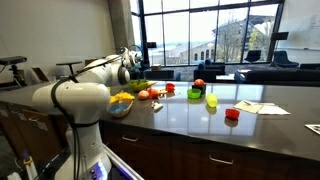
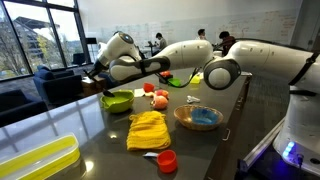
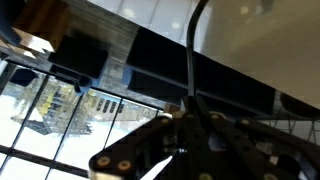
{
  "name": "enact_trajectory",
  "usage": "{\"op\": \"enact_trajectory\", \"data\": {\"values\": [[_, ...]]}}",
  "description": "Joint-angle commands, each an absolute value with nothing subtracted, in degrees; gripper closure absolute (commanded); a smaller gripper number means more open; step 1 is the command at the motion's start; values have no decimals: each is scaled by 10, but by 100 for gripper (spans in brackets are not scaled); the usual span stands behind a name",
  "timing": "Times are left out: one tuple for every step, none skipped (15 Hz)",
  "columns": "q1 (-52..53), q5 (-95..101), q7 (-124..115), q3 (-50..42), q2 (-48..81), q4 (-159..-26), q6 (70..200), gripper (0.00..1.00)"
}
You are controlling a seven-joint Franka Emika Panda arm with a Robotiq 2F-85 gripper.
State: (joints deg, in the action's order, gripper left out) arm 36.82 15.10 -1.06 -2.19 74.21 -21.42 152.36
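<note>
Wrist view looks out level at tall windows (image 3: 60,110) with a building beyond, so the wrist is turned sideways rather than down. Dark linkage fills the lower edge of that view. The jaws are closed, tips almost together, with a thin dark utensil between them.

In both exterior views the arm (image 2: 175,58) stretches long and nearly flat from its base out over the bench (image 2: 100,140). The elbow is slightly raised, and the wrist bends at the far end, carrying the jaws above the surface with the utensil held in them.

A green bowl (image 2: 118,97) sits on the bench just below the jaws and a little toward the base, apart from them. It shows as a green patch under the wrist in an exterior view (image 1: 136,87).

Beside it, farther from the jaws, lies a tomato (image 2: 150,88). Back toward the base from the jaws lie a yellow cloth (image 2: 148,130) and another bowl (image 2: 198,118). A red cup (image 2: 167,160) lies well apart from the jaws, beyond the cloth.
</note>
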Motion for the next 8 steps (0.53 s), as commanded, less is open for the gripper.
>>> {"op": "enact_trajectory", "data": {"values": [[354,61,144,88,747,-209,1528,99],[350,37,177,115,749,-207,1520,99],[347,18,203,135,749,-205,1511,99],[344,1,220,151,751,-203,1507,99],[341,-10,230,160,753,-201,1503,99],[339,-16,230,162,754,-201,1499,99],[337,-21,228,163,755,-200,1498,99],[335,-22,223,160,756,-200,1498,99]]}}
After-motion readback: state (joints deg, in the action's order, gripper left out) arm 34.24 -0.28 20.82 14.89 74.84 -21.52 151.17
